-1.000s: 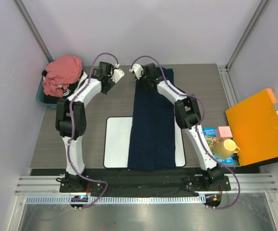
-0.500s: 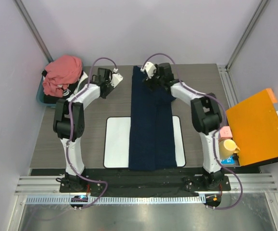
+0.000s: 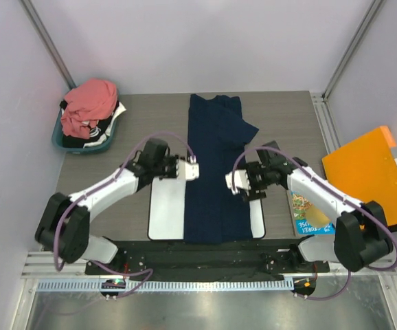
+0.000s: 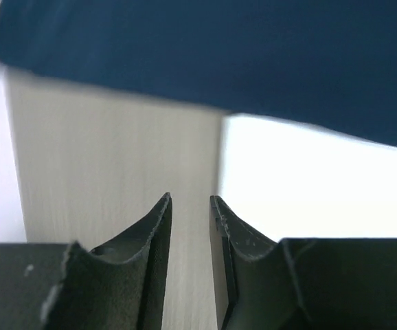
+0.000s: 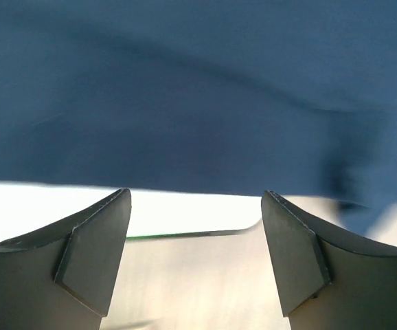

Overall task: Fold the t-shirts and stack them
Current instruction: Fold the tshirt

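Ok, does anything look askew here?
The navy t-shirt lies as a long strip over the white mat, but its far right corner flares out. The pink t-shirt sits crumpled in the basket.

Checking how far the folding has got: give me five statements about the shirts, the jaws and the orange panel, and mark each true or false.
1. The navy t-shirt lies as a long strip across the white mat. True.
2. The pink t-shirt is stacked on the navy one. False: it sits heaped in the basket at the far left corner.
3. The right jaws stand wide open with nothing between them. True.
4. The left jaws clamp the navy shirt's edge. False: a narrow, empty gap shows between them, and the edge lies ahead of them.
5. The orange panel lies on the mat. False: it sits off at the table's right side.
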Available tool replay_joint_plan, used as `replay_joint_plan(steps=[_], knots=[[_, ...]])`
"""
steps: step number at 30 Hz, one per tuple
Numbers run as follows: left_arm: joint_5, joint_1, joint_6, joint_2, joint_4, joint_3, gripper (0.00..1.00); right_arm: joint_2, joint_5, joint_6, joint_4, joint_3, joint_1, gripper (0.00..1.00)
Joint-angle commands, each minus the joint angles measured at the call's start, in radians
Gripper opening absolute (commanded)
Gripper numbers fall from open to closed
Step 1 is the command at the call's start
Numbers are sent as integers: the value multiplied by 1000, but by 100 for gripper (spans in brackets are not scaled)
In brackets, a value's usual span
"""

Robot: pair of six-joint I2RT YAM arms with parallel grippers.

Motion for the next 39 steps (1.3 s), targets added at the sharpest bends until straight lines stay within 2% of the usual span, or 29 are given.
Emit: replay_joint_plan(steps=[1,5,6,12,16,22,30,34,39], knots=[[154,-69,259,-145,42,-166,30,-140,-102,-349,-314,-77,-3,82],[269,-115,398,-266,-31,-268,31,-262,-129,-583,-458,-171,-3,83],[291,-117,490,-283,-94,-282,31,-287,-142,-614,-487,-192,-1,83],[406,-135,752,-349,-190,-400,33,-450,-177,-733,-463,-355,2,86],[440,-155,808,-325,-213,-414,33,-468,-186,-721,-399,-418,6,86],[470,-187,875,-255,-234,-411,34,-402,-205,-699,-311,-436,17,83],[486,-235,909,-202,-242,-394,35,-370,-238,-697,-291,-421,34,82],[464,-242,920,-251,-315,-372,36,-373,-238,-700,-360,-367,38,82],[489,-241,989,-337,-524,-338,37,-338,-238,-794,-520,-307,40,84]])
